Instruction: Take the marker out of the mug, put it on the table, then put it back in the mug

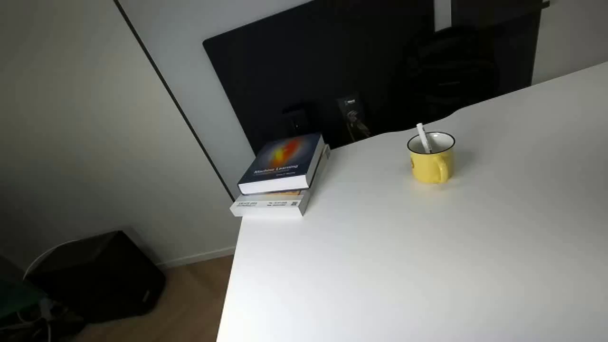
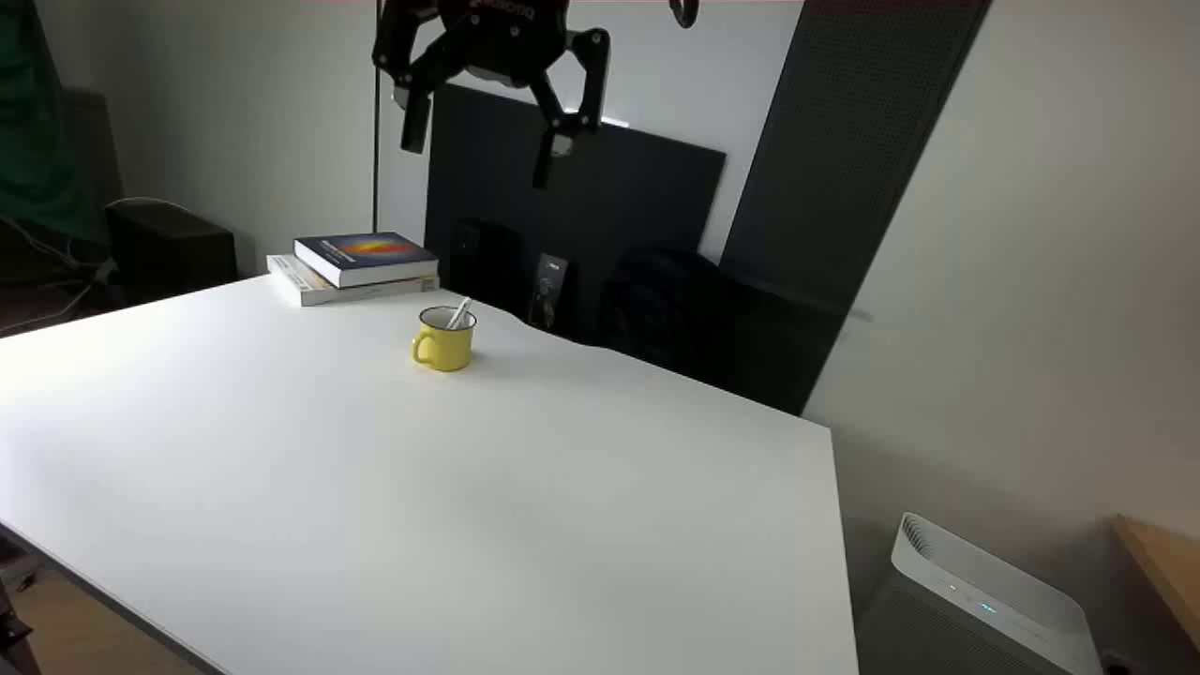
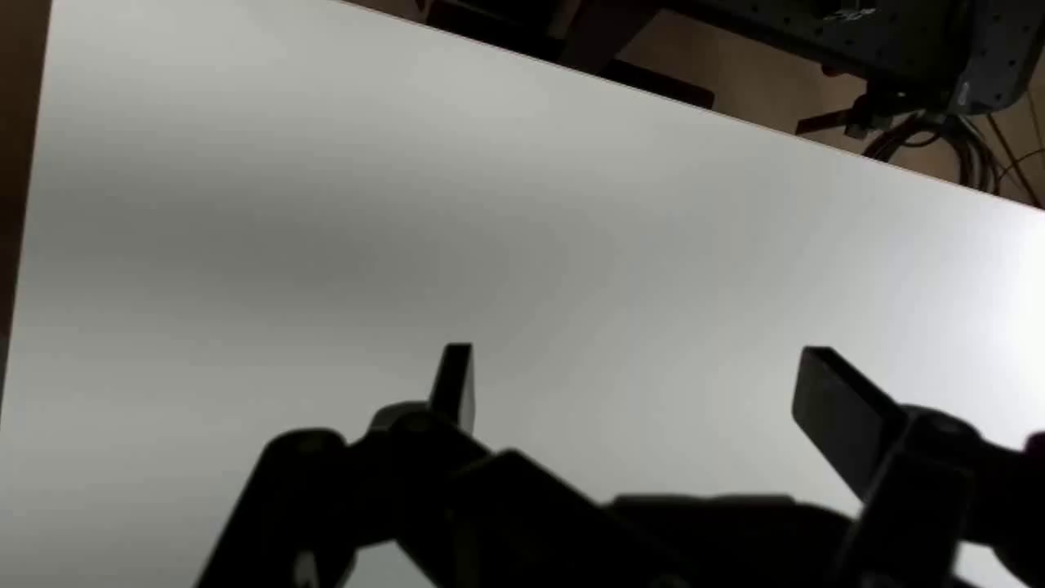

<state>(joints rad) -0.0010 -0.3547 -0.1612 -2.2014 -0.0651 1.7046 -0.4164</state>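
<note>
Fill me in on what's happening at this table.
The robot's tool hangs open in the air, holding nothing, so no object is being handled at this moment. The white marker leans inside the yellow mug, which stands upright on the table. A stack of books sits at the table's edge.

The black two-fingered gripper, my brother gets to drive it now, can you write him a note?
Gripper: the black two-fingered gripper is open, holding nothing, raised above the flat white table.
Things: the slim white marker leans inside the round, dark-rimmed yellow mug, which stands upright on the table.
Done: can't tell from these pictures whether the marker has been out already.
Left: if it hasn't, take it out, lay it on the table, then put it back.
</note>
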